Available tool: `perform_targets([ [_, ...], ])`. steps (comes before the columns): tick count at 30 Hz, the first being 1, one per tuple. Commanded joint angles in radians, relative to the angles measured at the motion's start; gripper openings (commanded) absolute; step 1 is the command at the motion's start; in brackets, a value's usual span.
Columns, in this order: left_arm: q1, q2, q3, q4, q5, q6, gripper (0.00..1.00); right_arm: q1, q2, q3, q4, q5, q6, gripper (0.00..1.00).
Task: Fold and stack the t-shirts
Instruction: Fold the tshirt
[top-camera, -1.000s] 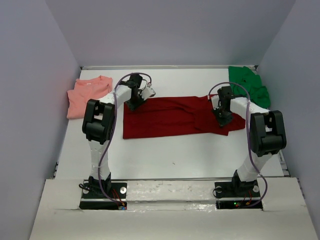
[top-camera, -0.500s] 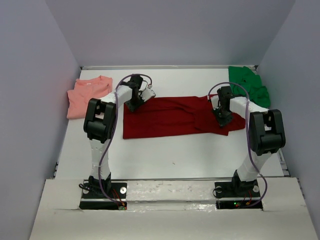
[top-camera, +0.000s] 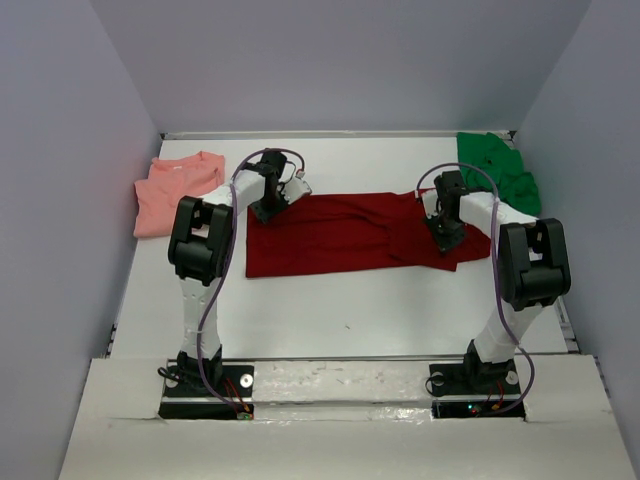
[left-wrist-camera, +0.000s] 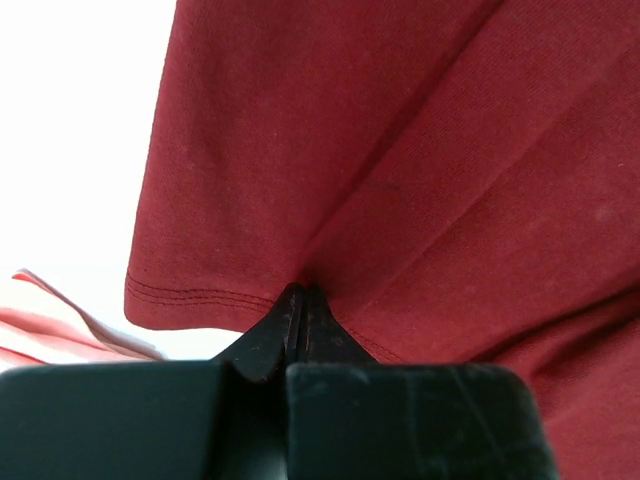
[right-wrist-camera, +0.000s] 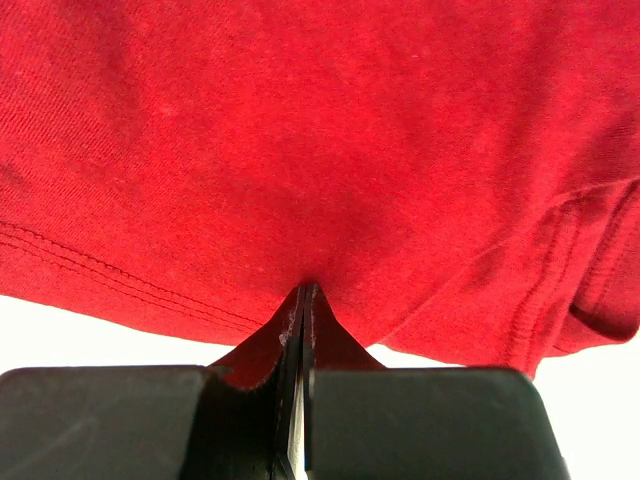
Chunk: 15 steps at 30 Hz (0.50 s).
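left gripper (left-wrist-camera: 296, 300) now pinched onto dark red t-shirt (top-camera: 340, 235) hem, right gripper (right-wrist-camera: 304, 295) still pinching it

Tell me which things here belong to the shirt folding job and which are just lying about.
Job: dark red t-shirt, pinched by left gripper and right gripper; salmon pink t-shirt; green t-shirt.
Lying about: small dark speck on the table.

White table (top-camera: 330, 300), pale lilac walls (top-camera: 340, 60).

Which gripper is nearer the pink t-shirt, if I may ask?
Left. The left gripper holds the dark red t-shirt near the pink t-shirt; the right gripper holds its far end.
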Motion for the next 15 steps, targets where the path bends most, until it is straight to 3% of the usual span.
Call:
perform_targets([
  [1,0.000,-0.098,0.021,-0.057,-0.011,-0.003,0.00,0.005,0.005,0.047,-0.011,0.038,0.004,0.00],
  [15,-0.005,-0.201,-0.062,-0.107,-0.037,0.005,0.00,0.005,-0.004,0.058,-0.019,0.028,0.006,0.00],
])
